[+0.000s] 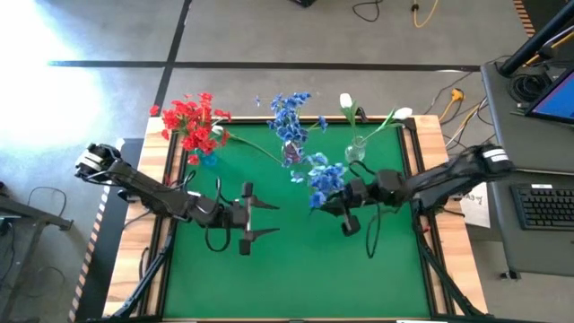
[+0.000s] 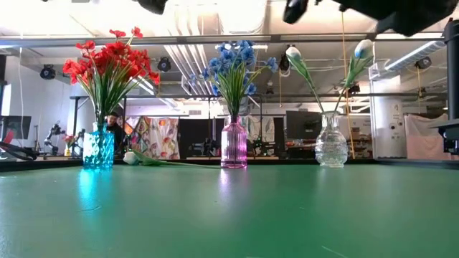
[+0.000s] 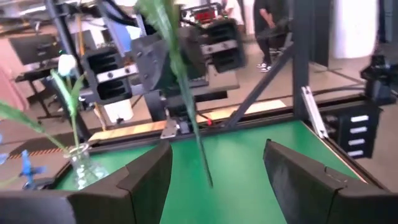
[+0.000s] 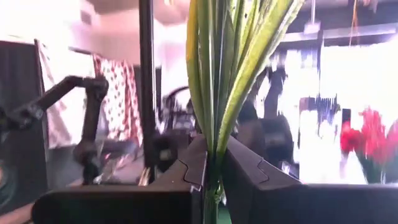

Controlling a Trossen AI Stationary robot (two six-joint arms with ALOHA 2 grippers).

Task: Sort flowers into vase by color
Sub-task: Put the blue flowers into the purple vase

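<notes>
Flowers stand sorted along the far edge of the green table (image 1: pixel 296 269) in the high view: red flowers (image 1: pixel 193 121) left, blue flowers (image 1: pixel 289 117) middle, white buds (image 1: pixel 346 101) right. The right pincer (image 1: pixel 330 199) holds a blue-flowered stem (image 1: pixel 325 176) over the table; the left pincer (image 1: pixel 269 218) hangs open and empty nearby.

Low view: three vases, a white bud (image 2: pixel 130 158) lying between the first two.

Right wrist view: fingers (image 4: pixel 186 171) closed on green stems (image 4: pixel 214 93).
</notes>
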